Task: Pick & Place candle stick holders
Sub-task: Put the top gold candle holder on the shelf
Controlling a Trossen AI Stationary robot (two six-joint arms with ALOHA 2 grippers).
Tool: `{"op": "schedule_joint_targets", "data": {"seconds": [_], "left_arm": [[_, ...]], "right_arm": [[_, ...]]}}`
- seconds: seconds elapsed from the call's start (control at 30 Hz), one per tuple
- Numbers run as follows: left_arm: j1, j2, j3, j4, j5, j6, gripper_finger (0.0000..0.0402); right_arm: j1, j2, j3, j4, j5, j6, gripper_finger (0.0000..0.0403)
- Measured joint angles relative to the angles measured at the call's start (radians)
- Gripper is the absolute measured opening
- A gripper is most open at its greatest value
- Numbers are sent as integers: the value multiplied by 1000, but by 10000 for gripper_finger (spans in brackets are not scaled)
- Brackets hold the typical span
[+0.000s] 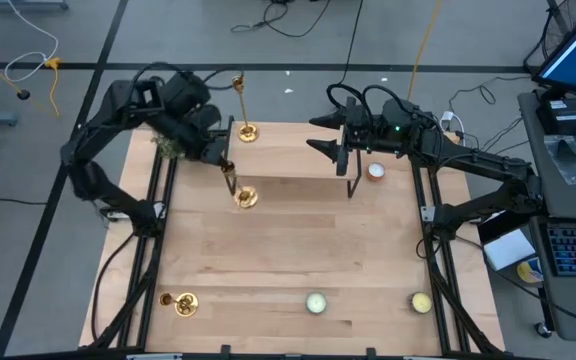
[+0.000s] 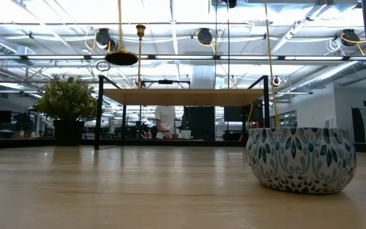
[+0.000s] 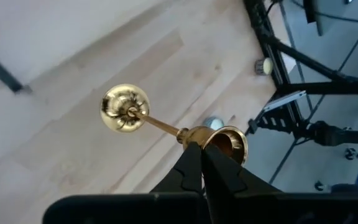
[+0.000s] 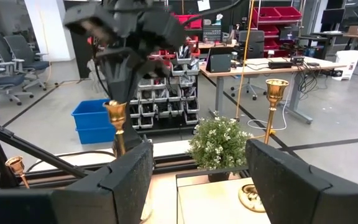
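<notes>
Three candlesticks: one clamped at its cup by left gripper (image 3: pixel 202 163), stem upright, base (image 1: pixel 246 197) hanging below, near table's (image 1: pixel 268 260) far-left edge. Right gripper (image 1: pixel 330 136) waits, fingers apart, empty.

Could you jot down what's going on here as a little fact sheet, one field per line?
Setting: wooden table with a raised shelf at the back
Left gripper: shut on a brass candlestick, held near its cup
Right gripper: open, empty, over the shelf
Other candlesticks: a tall one standing on the shelf, a short one at the table's near left
Tealights: white one, yellow one along the near edge
Plant: beside the tall candlestick
</notes>
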Motion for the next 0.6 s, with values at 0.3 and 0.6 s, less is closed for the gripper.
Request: {"op": "schedule_joint_targets", "data": {"seconds": [0.3, 0.6], "left_arm": [[154, 151, 224, 2, 26, 44, 0], [303, 164, 224, 1, -1, 89, 0]], "right_arm": [[0, 0, 0, -2, 0, -23, 249], [0, 0, 0, -9, 0, -45, 249]]}}
